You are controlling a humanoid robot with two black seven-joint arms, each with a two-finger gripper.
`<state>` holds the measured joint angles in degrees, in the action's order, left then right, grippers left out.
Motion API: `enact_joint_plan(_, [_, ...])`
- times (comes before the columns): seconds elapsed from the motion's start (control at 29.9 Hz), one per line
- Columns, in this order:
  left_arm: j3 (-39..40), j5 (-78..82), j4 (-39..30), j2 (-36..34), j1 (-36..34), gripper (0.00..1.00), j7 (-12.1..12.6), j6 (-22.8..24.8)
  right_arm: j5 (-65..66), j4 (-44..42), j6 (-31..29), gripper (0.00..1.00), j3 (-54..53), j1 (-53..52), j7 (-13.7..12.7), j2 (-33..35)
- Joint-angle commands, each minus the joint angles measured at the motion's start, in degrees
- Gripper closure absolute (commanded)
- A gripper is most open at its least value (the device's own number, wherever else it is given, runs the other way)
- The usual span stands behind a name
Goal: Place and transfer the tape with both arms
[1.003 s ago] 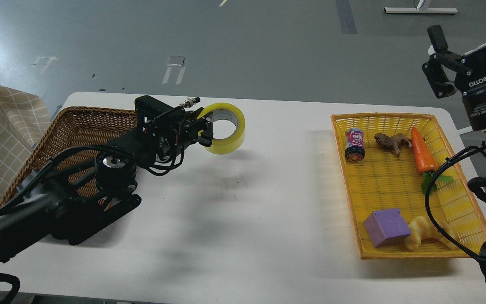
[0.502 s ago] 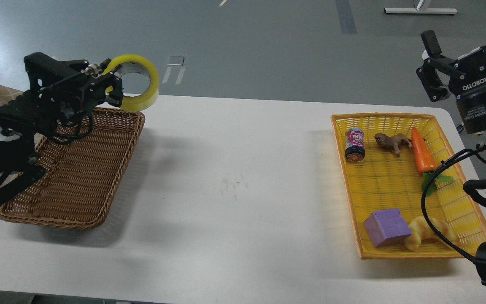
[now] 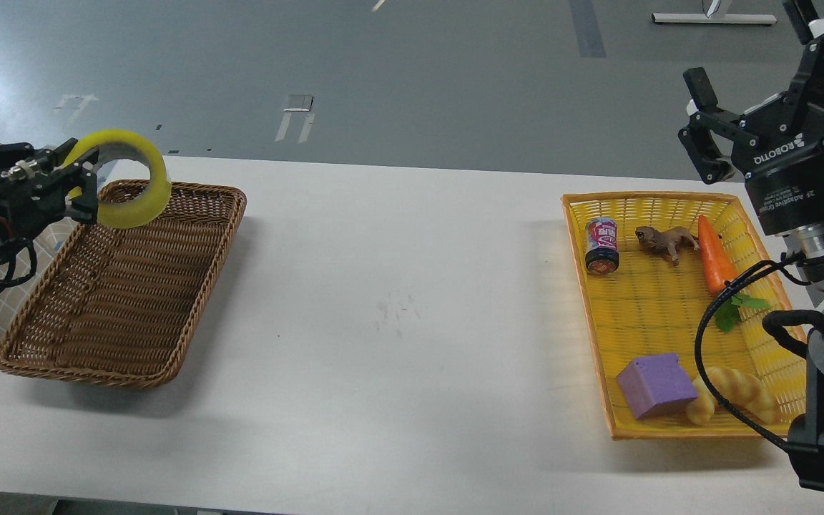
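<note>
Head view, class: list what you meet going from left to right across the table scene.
Left gripper holding the yellow translucent tape roll → brown wicker basket → bare white table → yellow plastic basket with small printed can, brown animal figurine, orange toy carrot → right gripper.

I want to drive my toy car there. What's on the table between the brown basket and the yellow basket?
Nothing: in the head view, only bare white table lies between the brown basket and the yellow basket, with faint scuff marks.

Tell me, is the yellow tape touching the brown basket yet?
Not yet. In the head view, the tape, held by the left claw, overlaps the basket's far rim but is still above it.
</note>
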<state>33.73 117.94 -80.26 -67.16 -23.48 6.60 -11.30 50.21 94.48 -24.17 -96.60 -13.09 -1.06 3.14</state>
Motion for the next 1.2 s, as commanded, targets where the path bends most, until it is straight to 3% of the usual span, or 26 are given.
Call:
enact_joint_plan(0.0, [0.0, -0.8, 1.1, 0.5, 4.4, 0.87, 0.0, -2.2, 0.0, 0.0, 0.0, 0.0, 0.0, 0.5, -0.1, 0.1])
enact_joint_plan(0.3, [0.0, -0.9, 5.4, 3.0, 7.1, 0.83, -0.9, -4.4, 0.0, 0.0, 0.0, 0.0, 0.0, 1.5, -0.1, 0.2])
enact_joint_plan(0.57, [-0.1, -0.9, 5.5, 5.5, 8.8, 0.76, -4.4, -4.5, 0.2, 0.1, 0.0, 0.0, 0.0, 2.5, -0.1, -0.4])
enact_joint_plan(0.7, [0.0, -0.9, 7.9, 6.6, 9.8, 0.57, -4.7, -4.4, 0.2, 0.4, 1.3, 0.0, 0.0, 3.6, 0.0, -0.4])
enact_joint_plan(0.77, [0.3, -0.9, 10.0, 7.9, 9.8, 0.56, -5.1, -4.5, 0.2, 0.4, 1.5, 0.0, -0.1, 3.6, 0.0, -0.4])
enact_joint_plan(0.8, [0.7, -0.9, 11.1, 9.2, 9.7, 0.5, -5.9, -4.5, 0.1, 0.4, 1.7, 0.0, -0.1, 3.7, 0.0, -0.4])
enact_joint_plan(0.87, [0.8, -1.0, 11.5, 9.8, 9.7, 0.32, -7.6, -4.5, 0.2, 0.4, 1.7, 0.0, -0.1, 3.9, 0.0, -0.4])
enact_joint_plan(0.9, [0.6, -1.1, 11.5, 9.7, 9.8, 0.16, -8.9, -4.6, 0.1, 0.4, 1.7, 0.0, 0.0, 4.5, 0.0, -0.4])
enact_joint_plan(1.07, [1.0, -5.2, 12.1, 9.0, 9.5, 0.13, -11.4, -4.6, 0.1, 0.9, 1.7, 0.0, 0.0, 5.8, 0.0, -0.5])
enact_joint_plan(1.17, [2.7, -11.7, 11.2, 7.4, 9.5, 0.03, -11.6, -4.6, 0.1, 0.7, 1.6, 0.0, 0.2, 5.8, 0.0, -0.4])
